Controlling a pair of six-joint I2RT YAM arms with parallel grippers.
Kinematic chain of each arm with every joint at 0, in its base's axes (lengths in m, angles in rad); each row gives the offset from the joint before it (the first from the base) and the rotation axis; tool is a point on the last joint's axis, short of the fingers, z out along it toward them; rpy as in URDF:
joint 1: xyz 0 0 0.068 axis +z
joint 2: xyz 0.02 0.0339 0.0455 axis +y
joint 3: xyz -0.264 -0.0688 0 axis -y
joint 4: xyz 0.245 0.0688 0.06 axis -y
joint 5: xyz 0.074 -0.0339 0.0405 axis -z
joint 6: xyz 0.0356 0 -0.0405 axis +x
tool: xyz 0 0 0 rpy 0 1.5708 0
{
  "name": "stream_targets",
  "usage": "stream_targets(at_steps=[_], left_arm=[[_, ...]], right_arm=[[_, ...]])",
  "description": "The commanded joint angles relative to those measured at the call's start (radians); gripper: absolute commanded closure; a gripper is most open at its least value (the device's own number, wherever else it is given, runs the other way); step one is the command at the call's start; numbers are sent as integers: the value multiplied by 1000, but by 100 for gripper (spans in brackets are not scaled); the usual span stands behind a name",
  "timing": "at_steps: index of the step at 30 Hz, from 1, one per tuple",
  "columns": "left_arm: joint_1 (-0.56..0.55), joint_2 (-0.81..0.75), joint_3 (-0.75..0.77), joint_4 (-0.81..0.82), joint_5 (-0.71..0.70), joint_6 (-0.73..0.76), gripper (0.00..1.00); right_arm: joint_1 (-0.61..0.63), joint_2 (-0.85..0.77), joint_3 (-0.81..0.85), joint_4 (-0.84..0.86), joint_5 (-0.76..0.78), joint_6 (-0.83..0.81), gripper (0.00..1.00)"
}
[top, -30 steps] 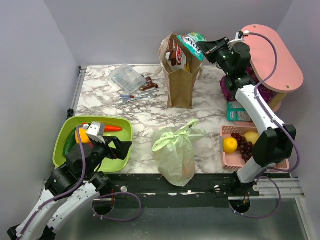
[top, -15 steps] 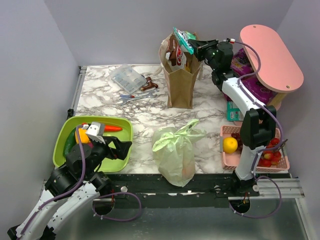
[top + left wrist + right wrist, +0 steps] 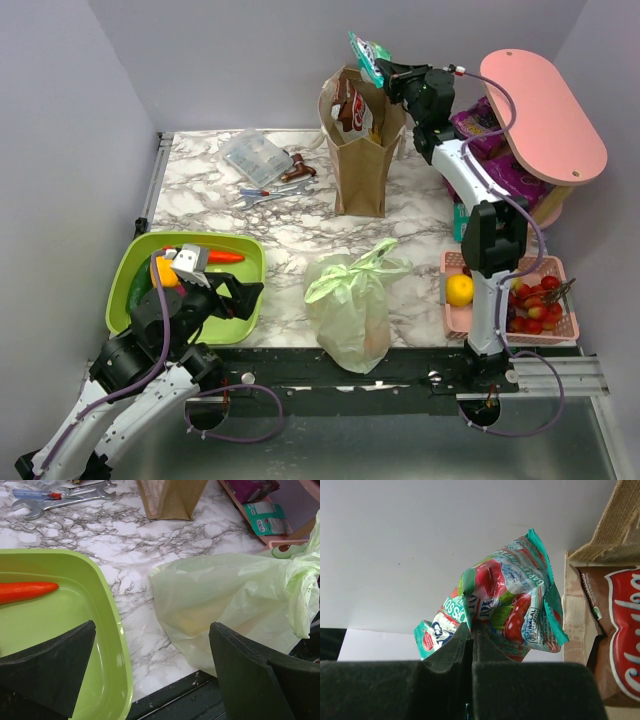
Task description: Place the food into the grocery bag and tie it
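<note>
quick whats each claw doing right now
left claw: open, holding nothing
right claw: closed on the teal snack packet

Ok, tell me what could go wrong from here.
1. The right tool pinches the teal snack packet only by its edge, above the brown paper bag; it could slip and land outside.
2. That bag already holds a red-labelled packet, so the new one may catch on it.
3. The green grocery bag sits at the near edge of the table, beside the open left tool; a sweep might push it off.
</note>
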Motion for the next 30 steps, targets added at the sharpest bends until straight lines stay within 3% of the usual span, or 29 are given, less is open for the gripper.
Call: stream_targets(at_steps=[1, 3, 4, 6, 8, 9, 21, 30], left_arm=[[4, -11, -2, 6, -23, 5, 1], [4, -10, -2, 6, -25, 5, 1], [4, -12, -2, 6, -25, 5, 1], [5, -11, -2, 6, -24, 5, 1], [5, -11, -2, 6, -25, 5, 1], [6, -11, -2, 6, -25, 5, 1], [6, -6, -2, 6, -23, 5, 1], [6, -2, -2, 6, -22, 5, 2]], right_arm=[[-1, 90, 88, 21, 23, 30, 99], [-1, 118, 111, 22, 21, 29, 96], [-1, 127, 117, 23, 21, 27, 89], [-2, 142, 118, 40, 21, 24, 55], [-2, 152, 116, 57, 7, 17, 5], [-3, 154, 117, 58, 2, 10, 0], [-3, 100, 83, 82, -35, -55, 0], [-2, -48, -32, 68, -140, -205, 0]])
